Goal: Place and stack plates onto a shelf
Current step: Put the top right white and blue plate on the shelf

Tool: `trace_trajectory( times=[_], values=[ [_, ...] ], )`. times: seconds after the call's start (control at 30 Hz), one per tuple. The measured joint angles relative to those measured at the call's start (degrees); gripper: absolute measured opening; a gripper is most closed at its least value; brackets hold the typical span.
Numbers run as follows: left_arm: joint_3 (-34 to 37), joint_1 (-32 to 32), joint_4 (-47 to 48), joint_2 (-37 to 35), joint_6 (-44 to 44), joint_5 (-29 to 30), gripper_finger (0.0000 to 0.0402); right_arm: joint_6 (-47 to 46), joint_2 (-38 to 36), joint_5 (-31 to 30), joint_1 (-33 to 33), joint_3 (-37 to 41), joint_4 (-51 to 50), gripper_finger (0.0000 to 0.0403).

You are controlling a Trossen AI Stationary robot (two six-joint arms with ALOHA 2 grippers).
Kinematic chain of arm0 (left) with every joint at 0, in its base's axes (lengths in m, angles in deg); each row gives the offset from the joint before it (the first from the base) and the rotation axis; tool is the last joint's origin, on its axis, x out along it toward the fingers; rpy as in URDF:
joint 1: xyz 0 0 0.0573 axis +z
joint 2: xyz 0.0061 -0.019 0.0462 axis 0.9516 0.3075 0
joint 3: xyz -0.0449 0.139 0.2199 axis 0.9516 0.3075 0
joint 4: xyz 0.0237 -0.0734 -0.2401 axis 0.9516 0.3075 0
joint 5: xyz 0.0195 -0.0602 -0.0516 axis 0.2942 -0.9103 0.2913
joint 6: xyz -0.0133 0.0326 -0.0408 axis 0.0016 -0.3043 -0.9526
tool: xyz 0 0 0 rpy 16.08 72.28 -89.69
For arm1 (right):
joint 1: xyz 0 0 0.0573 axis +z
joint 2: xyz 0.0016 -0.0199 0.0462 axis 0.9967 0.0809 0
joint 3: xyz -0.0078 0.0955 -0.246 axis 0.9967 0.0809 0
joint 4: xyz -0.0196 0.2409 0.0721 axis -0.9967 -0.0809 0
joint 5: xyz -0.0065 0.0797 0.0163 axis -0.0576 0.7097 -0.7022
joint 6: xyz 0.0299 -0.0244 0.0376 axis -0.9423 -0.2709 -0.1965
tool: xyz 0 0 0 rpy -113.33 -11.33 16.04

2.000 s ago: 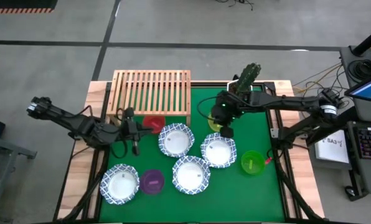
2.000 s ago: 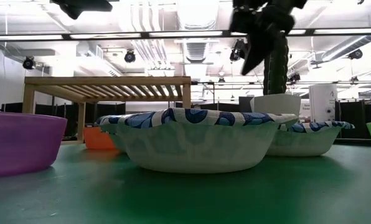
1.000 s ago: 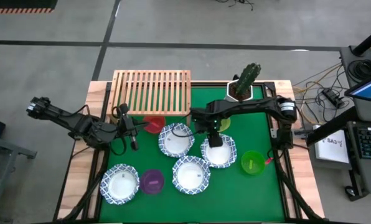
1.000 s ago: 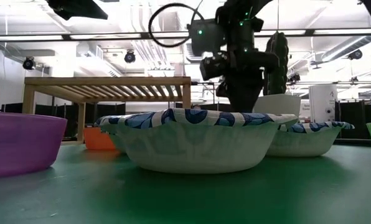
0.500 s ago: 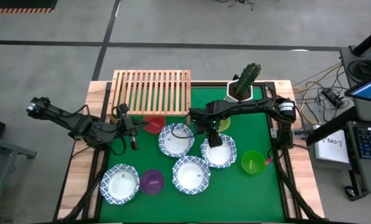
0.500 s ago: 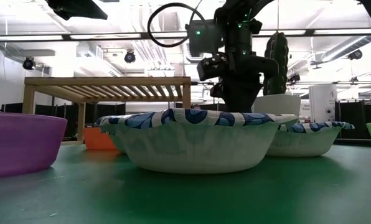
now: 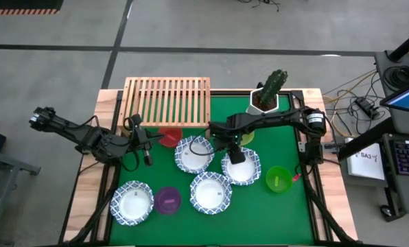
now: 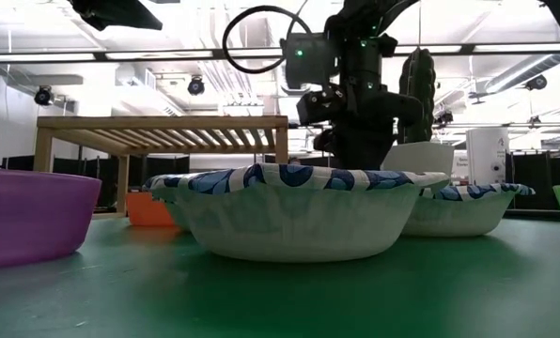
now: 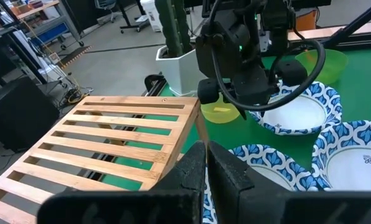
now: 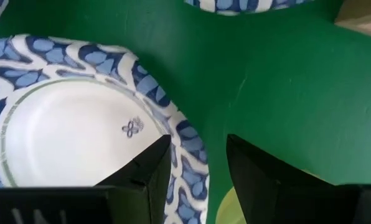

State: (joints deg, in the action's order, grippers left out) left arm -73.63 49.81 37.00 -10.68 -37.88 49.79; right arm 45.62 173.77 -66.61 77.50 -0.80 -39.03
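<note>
Grey concrete floor surrounds a green-topped table (image 7: 273, 206) with bare wooden margins; across it, the low view shows a lit hall with ceiling lamps and dark benches.

At the far left of the table stands the shelf (image 7: 167, 101), its slats bare. The left gripper (image 7: 148, 158) hovers just near of the shelf's left end, its fingers pressed together and holding nothing. A red dish (image 7: 169, 136) lies just beside the shelf's near edge, partly under it.

Four patterned plates sit on the green: one at the near left (image 7: 132, 202), one by the red dish (image 7: 194, 154), one near centre (image 7: 211, 192), one to its right (image 7: 241, 165). A purple dish (image 7: 168, 200) lies between the two near plates.

The right gripper (image 10: 197, 163) is low over the right plate's far rim, fingers spread, one either side of the rim; contact cannot be judged. A yellow-green dish (image 7: 245, 137) is mostly hidden beneath that arm. A green dish (image 7: 278, 179) lies right of it; a potted cactus (image 7: 270, 89) stands at the far edge.
</note>
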Motion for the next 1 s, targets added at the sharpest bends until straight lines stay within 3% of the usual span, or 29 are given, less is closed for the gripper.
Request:
trace_trajectory(
  times=[0.47,0.73,1.0],
  values=[
    [0.0,0.0,0.0,0.2,0.0,0.0,0.0,-1.1,0.0,0.1,0.1,5.7,5.2,0.0136],
    [0.0,0.0,0.0,0.2,0.0,0.0,0.0,0.8,-0.4,0.6,0.1,4.7,3.5,0.0023],
    [0.0,0.0,0.1,0.2,-2.5,0.0,0.0,0.8,-0.7,0.1,0.0,-2.0,-6.1,0.0009]
  ],
)
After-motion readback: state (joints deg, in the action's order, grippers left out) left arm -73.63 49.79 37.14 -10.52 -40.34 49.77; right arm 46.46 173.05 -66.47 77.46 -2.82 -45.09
